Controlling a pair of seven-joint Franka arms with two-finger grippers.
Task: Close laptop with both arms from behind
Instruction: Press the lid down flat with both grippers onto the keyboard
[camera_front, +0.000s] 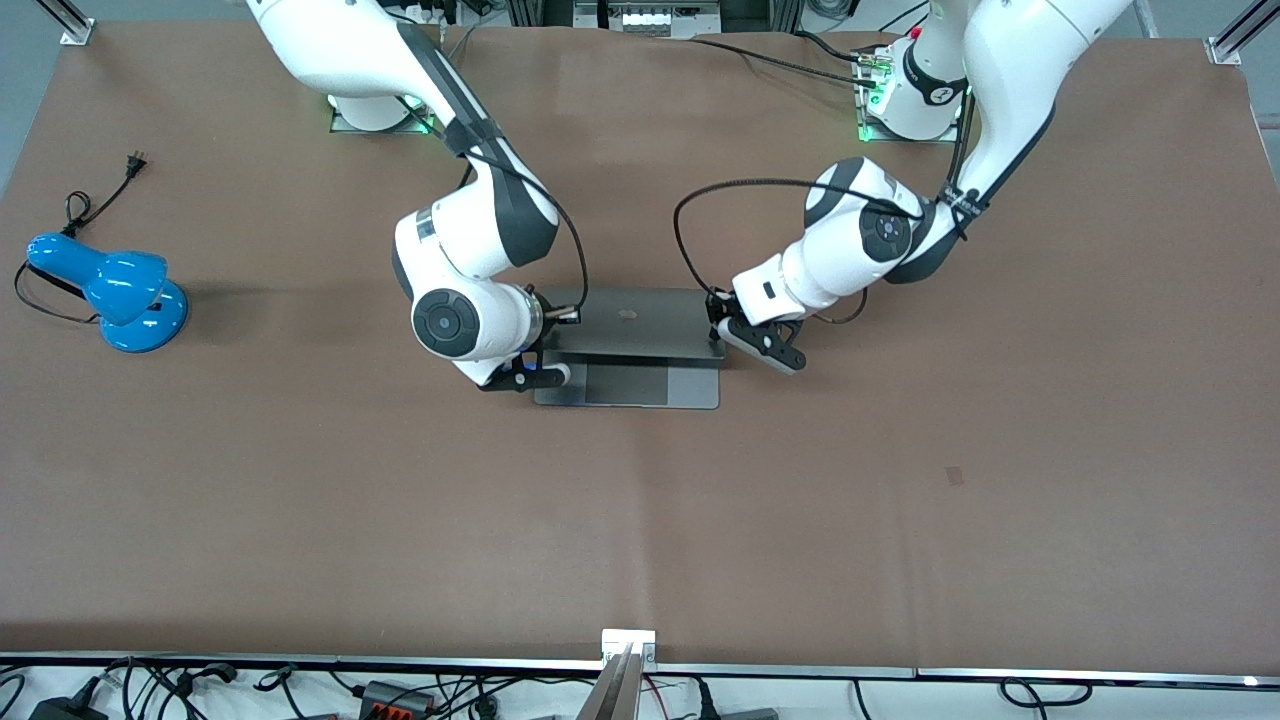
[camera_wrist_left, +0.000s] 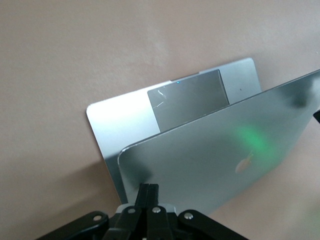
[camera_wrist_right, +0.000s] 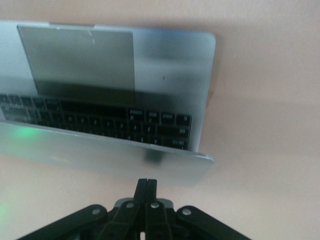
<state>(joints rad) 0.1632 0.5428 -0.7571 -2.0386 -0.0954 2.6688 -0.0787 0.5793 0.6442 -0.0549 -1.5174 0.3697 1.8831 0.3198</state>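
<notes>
A robotics lab bench is indicated. Two white arms (camera_front: 470, 250) (camera_front: 900, 220) are bolted at bases lit green along one edge of a table (camera_front: 900, 500) covered in brown matting. Aluminium framing (camera_front: 620, 675) is seen at the table edges, and cables with what appear to be power adapters (camera_front: 395, 695) are strewn below the near edge.

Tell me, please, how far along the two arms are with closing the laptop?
Partly done. The laptop lid is tipped well forward over the keyboard, but the trackpad and some keys remain uncovered. In hand: the left gripper and right gripper, both shut, sit at the back of the lid, one at each end. Left: pressing the lid flat.
</notes>
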